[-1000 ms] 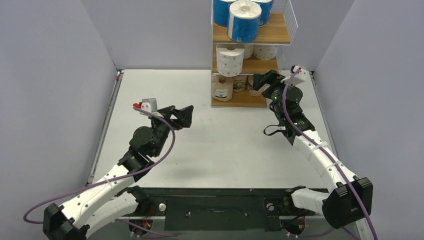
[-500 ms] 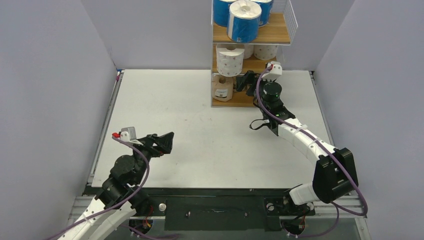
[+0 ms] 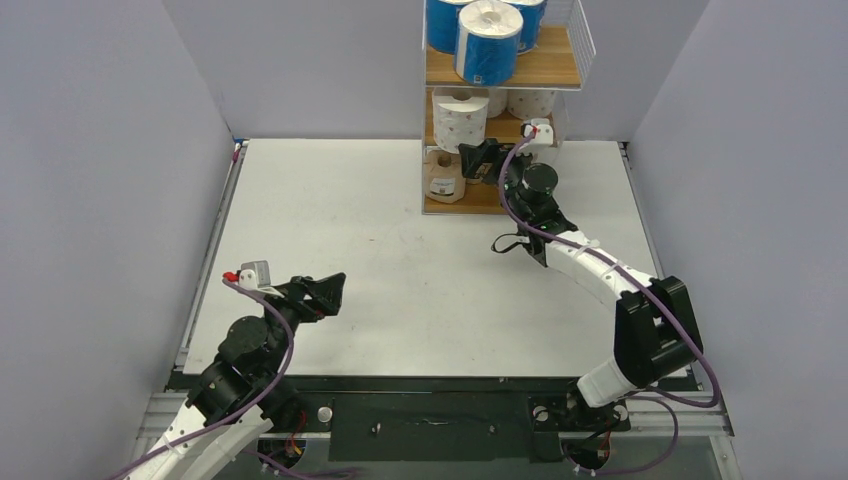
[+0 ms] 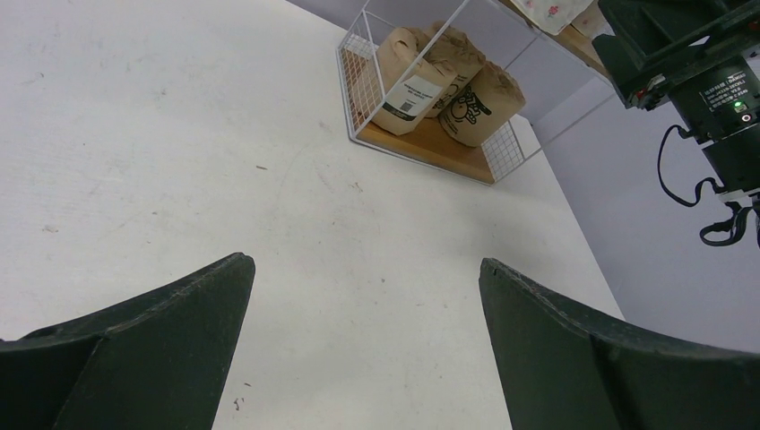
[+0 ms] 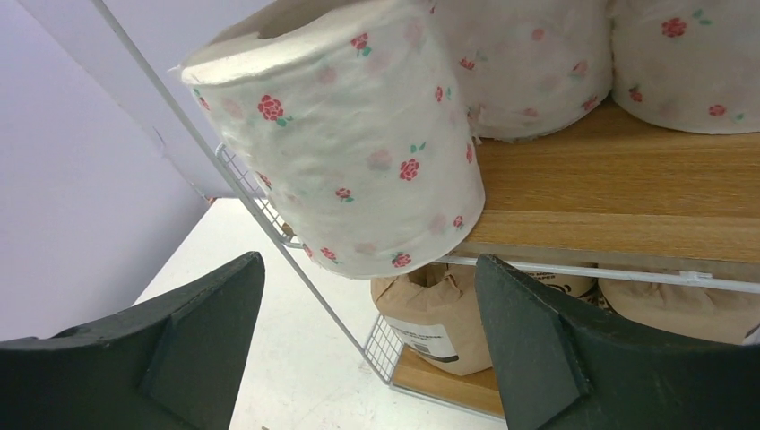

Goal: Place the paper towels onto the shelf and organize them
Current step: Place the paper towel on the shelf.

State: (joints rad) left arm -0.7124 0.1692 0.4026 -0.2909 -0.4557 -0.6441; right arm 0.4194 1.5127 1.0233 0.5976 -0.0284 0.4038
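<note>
Your paper towels (image 3: 488,45) sit on the shelf (image 3: 552,66), upper centre of the frame. Your right jaws gape wide and empty near the middle tier's flowered roll (image 5: 358,152). Your left jaws, lower left, gape empty above the surface (image 3: 400,260).

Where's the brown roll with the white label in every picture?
Top view: brown roll sits upper middle, at the left end of the lowest shelf.
Left wrist: top middle, the leftmost brown one.
Right wrist: bottom middle, below the flowered roll.
Shared landmark: the bottom board it stands on.
</note>
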